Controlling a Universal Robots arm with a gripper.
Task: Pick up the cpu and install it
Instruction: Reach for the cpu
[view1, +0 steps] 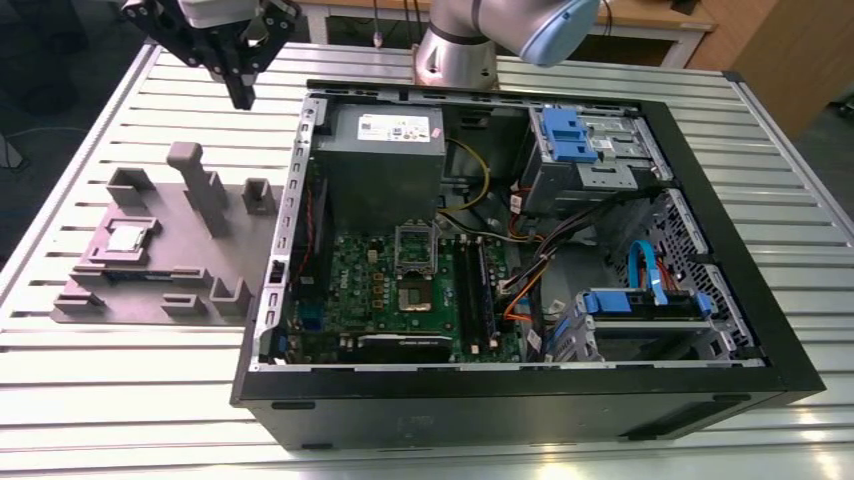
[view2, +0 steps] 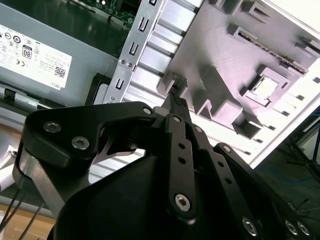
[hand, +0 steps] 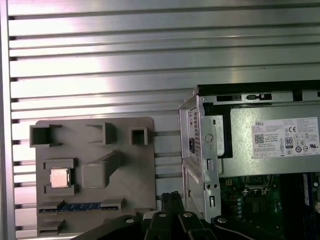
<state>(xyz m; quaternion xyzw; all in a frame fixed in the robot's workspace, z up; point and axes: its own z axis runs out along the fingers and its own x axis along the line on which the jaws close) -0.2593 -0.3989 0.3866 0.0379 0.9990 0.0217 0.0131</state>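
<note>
Gripper (view1: 242, 98), black and two-fingered, hangs above the slatted aluminium table (view1: 134, 400) beside the upper corner of the open black computer case (view1: 747, 300) on the exterior view's left, its fingers pressed together with nothing between them. The cpu (view1: 130, 238), a small flat square chip with a silver-grey metal top, lies in a square recess of the grey moulded fixture plate (view1: 200, 290) on the table, well apart from the gripper and outside the case. Inside the case, the green motherboard (view1: 360, 270) carries a rectangular metal socket frame (view1: 416, 290) below the grey power-supply box (view1: 380, 150).
</note>
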